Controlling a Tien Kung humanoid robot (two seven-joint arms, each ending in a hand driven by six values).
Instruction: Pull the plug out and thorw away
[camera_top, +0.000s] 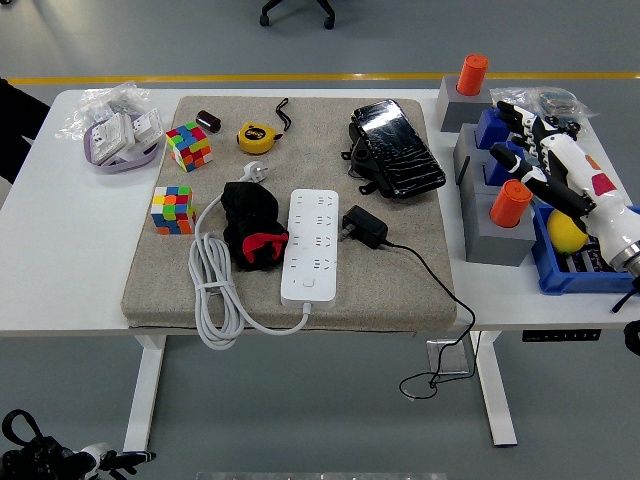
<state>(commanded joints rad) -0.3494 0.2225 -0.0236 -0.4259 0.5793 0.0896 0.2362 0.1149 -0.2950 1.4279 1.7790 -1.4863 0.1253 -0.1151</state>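
A white power strip (311, 243) lies on the grey felt mat (400, 270) at the table's middle. A black plug adapter (363, 226) sits against the strip's right side, its black cord (435, 285) running right and hanging off the table's front edge. The strip's own white cable (213, 290) lies coiled at the mat's left. My right hand (527, 150) hovers at the right over the grey blocks, fingers spread and empty, well right of the adapter. My left arm is partly in view at the bottom left.
On the mat: two colour cubes (172, 209), a yellow tape measure (256, 136), a black and red cloth (252, 228), a black pouch (395, 148). Grey blocks with orange cylinders (509, 204) and a blue bin (580, 255) stand at right. A purple tray (120, 140) sits far left.
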